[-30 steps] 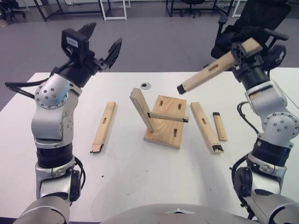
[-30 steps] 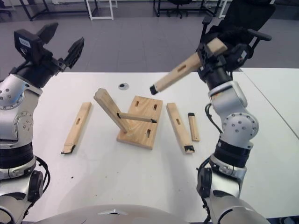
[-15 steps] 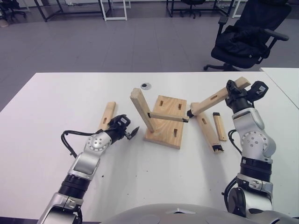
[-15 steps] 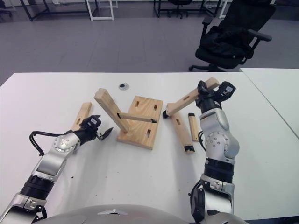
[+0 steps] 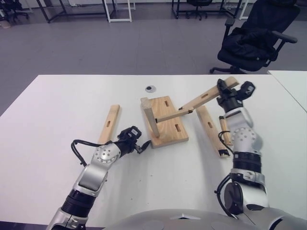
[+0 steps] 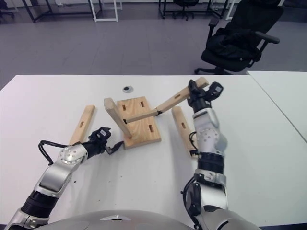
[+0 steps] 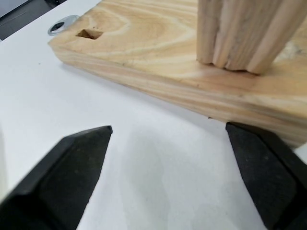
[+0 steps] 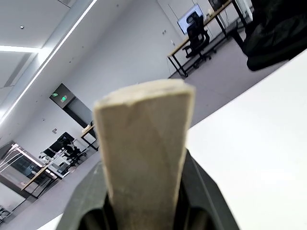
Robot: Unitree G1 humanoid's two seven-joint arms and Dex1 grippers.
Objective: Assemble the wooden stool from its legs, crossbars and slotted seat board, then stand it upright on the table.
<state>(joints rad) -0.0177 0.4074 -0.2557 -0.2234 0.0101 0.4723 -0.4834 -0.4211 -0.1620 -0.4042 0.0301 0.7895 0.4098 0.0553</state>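
The slotted seat board (image 5: 168, 128) lies flat mid-table. One leg (image 5: 149, 117) stands tilted in it, and a thin crossbar (image 5: 173, 114) sticks out from that leg. My right gripper (image 5: 223, 90) is shut on the upper end of a second leg (image 5: 205, 97), also seen end-on as the leg (image 8: 144, 143). This leg slants down to the crossbar's free end. My left gripper (image 5: 139, 145) rests open on the table at the board's near left corner. In the left wrist view its fingers (image 7: 72, 167) point toward the board's edge (image 7: 158, 88).
A loose leg (image 5: 109, 124) lies on the table left of the board. Another loose leg (image 5: 208, 124) and a short crossbar (image 5: 224, 132) lie to its right, under my right arm. A small metal disc (image 5: 150, 88) sits behind the board. An office chair (image 5: 259, 38) stands beyond the table.
Both arms came down from high up. The left gripper moved to the board's corner. The right gripper carried its leg down and left to the crossbar's end. The board has turned.
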